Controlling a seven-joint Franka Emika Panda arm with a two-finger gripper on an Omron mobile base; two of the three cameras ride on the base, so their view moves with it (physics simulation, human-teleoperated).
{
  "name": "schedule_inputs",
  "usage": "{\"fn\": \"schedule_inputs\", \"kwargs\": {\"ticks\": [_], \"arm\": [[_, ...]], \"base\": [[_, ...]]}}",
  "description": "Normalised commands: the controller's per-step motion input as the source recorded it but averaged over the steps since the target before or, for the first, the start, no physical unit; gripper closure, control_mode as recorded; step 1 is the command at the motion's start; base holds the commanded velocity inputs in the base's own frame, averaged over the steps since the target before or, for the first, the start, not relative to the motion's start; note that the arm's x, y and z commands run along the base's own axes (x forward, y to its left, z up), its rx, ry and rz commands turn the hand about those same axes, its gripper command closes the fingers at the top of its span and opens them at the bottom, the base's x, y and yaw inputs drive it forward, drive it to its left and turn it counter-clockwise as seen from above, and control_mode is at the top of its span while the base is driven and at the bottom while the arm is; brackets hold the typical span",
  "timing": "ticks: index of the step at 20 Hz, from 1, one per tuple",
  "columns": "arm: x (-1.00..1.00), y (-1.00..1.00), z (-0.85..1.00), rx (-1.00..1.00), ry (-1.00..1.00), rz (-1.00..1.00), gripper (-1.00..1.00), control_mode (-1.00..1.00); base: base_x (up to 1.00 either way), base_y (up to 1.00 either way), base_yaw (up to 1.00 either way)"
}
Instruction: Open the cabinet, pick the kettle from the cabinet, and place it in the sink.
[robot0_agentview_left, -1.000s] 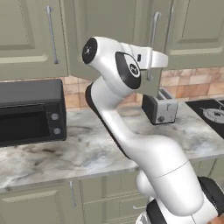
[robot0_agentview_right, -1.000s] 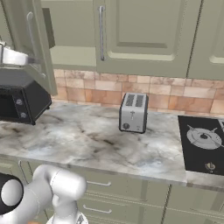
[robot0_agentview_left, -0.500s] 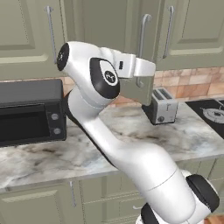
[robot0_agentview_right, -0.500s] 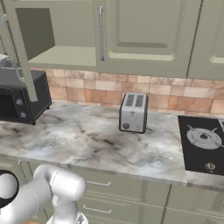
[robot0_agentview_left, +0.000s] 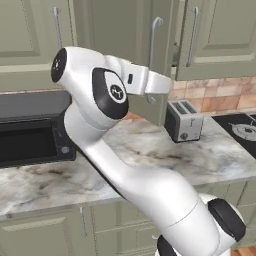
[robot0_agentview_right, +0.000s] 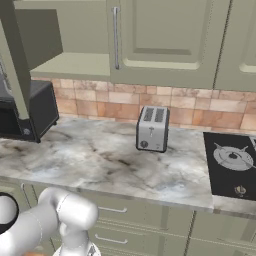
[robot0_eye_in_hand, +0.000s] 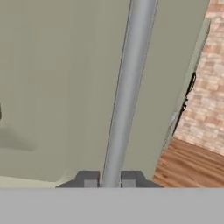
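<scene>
The left door (robot0_agentview_left: 161, 60) of the sage-green cabinet (robot0_agentview_right: 75, 64) stands swung out from the wall. Its edge (robot0_agentview_right: 15, 65) rises at the left of the right base view. My gripper (robot0_agentview_left: 160, 86) is shut on that door's long silver handle (robot0_eye_in_hand: 127, 87). In the hand view the gripper (robot0_eye_in_hand: 109, 179) has one dark fingertip on each side of the bar. Behind the open door a pale shelf (robot0_agentview_right: 80, 67) shows. The kettle and the sink are out of view. The cabinet's right door (robot0_agentview_right: 165, 40) is closed.
A boxy silver toaster (robot0_agentview_right: 152, 128) stands on the marble counter (robot0_agentview_right: 100, 160) by the tiled wall. A black microwave (robot0_agentview_left: 30, 132) sits at the left and a black hob (robot0_agentview_right: 232, 162) at the right. Low green cupboards (robot0_agentview_right: 130, 230) run below the counter.
The door has swung far outward with my gripper on its handle. My hand moved left and towards the base. The shelf inside has come into sight.
</scene>
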Motion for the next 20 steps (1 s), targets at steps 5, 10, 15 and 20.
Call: {"fn": "schedule_inputs", "kwargs": {"ticks": [5, 10, 15, 20], "arm": [[-0.18, -0.03, -0.26, 0.12, 0.00, 0.14, -1.00, -1.00], [-0.17, -0.08, -0.23, 0.17, 0.00, 0.16, -1.00, -1.00], [-0.24, -0.07, -0.15, 0.18, 0.00, 0.18, -1.00, -1.00], [-0.40, -0.12, 0.00, 0.19, -0.02, 0.20, -1.00, -1.00]], "base": [[0.00, 0.00, 0.00], [0.00, 0.00, 0.00], [0.00, 0.00, 0.00], [0.00, 0.00, 0.00]]}}
